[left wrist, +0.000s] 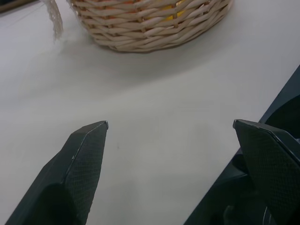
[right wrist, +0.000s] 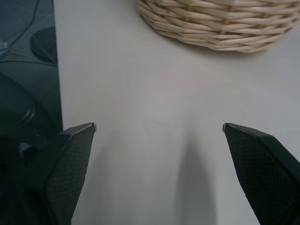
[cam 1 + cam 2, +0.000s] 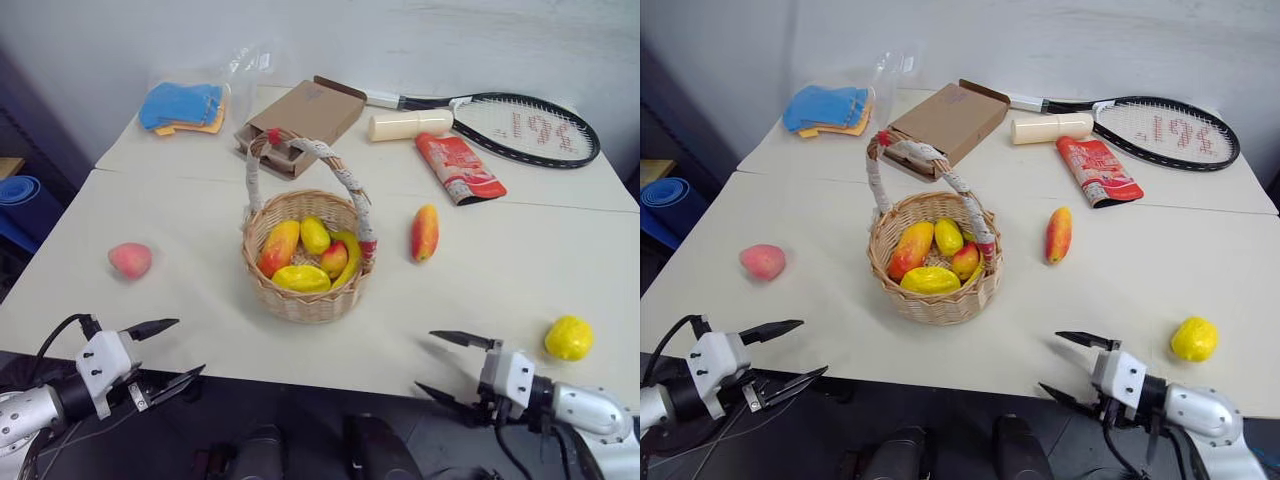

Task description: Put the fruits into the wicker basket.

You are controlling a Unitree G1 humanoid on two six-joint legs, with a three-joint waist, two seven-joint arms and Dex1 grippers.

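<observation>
The wicker basket (image 3: 342, 295) stands mid-table with several yellow and red-orange fruits (image 3: 301, 278) inside it. On the table a pink peach (image 3: 130, 259) lies to its left, a red-orange mango (image 3: 425, 232) to its right, and a bumpy yellow fruit (image 3: 569, 337) near the front right edge. My left gripper (image 3: 178, 350) is open at the front left edge, nothing between its fingers. My right gripper (image 3: 444, 365) is open at the front edge, left of the yellow fruit, also empty. Both wrist views show the basket's woven wall (image 1: 154, 28) (image 2: 220, 23) ahead of the open fingers.
At the back lie a brown cardboard box (image 3: 305, 115), a cream cylinder (image 3: 408, 125), a red snack packet (image 3: 460, 168), a tennis racket (image 3: 525, 128) and blue cloths (image 3: 182, 105). The table's front edge (image 3: 300, 375) runs beneath both grippers.
</observation>
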